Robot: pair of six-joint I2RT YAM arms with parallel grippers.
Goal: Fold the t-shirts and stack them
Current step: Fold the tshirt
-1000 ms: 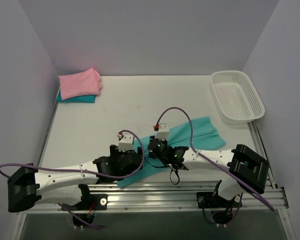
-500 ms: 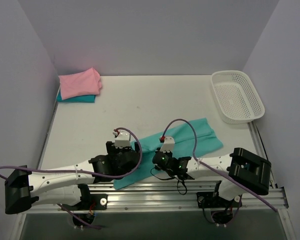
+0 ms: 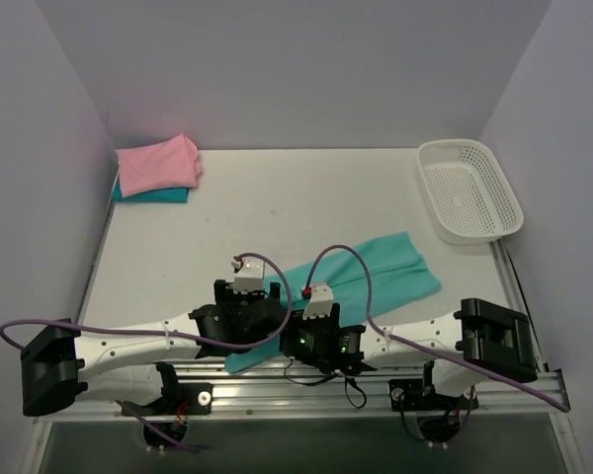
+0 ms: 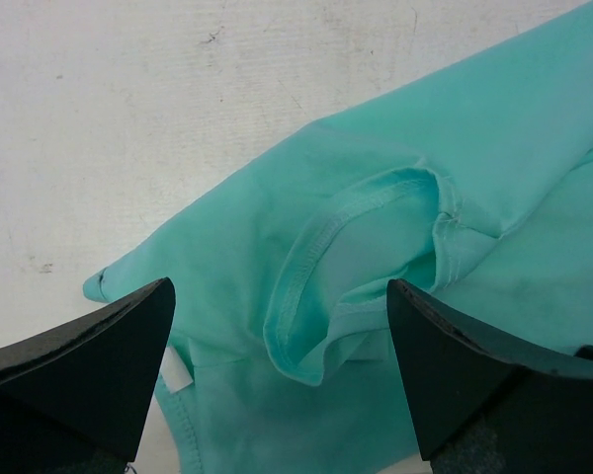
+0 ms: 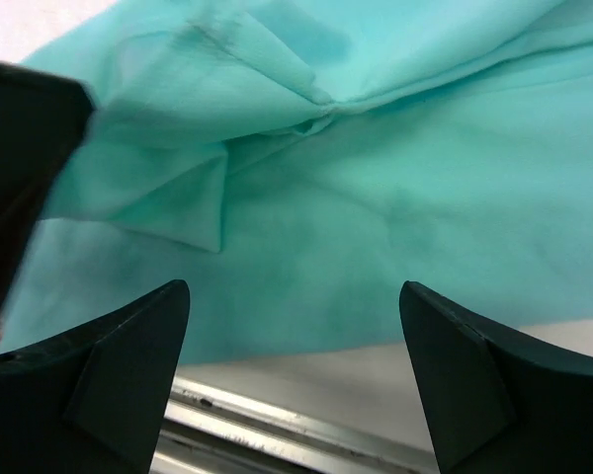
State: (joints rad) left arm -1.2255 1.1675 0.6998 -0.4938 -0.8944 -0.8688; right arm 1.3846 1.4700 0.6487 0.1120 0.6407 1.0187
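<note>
A white table point(image 3: 277, 197) is boxed in by pale lilac walls on three sides, with an aluminium rail point(image 3: 306, 387) along its near edge. The left gripper point(image 4: 280, 296) hangs low over the teal-green t-shirt point(image 4: 376, 197), jaws spread wide and nothing between them. Right under the gap lies a sleeve opening, its stitched hem curled into a loop. Left of that the cloth ends in a small pointed corner, with bare table beyond it. A white tag point(image 4: 176, 376) peeps from under the shirt by the left finger.

The right gripper point(image 5: 295, 291) sits just beside the left one. It is also spread wide and grips nothing, above creased cloth near the shirt's lower edge. That edge runs close along the rail, with a thin strip of table showing between them on the right.

From above, both wrists crowd together at the near middle of the table, over the shirt's near-left end. The shirt stretches as a long slanted band up and to the right. Its far end is near the white mesh basket point(image 3: 469, 193) but apart from it; the basket stands at the far right edge. In the far left corner, by the wall, the pink t-shirt point(image 3: 156, 165) lies folded on the darker teal-blue t-shirt point(image 3: 153, 196). Between that stack and the band the table lies open.
</note>
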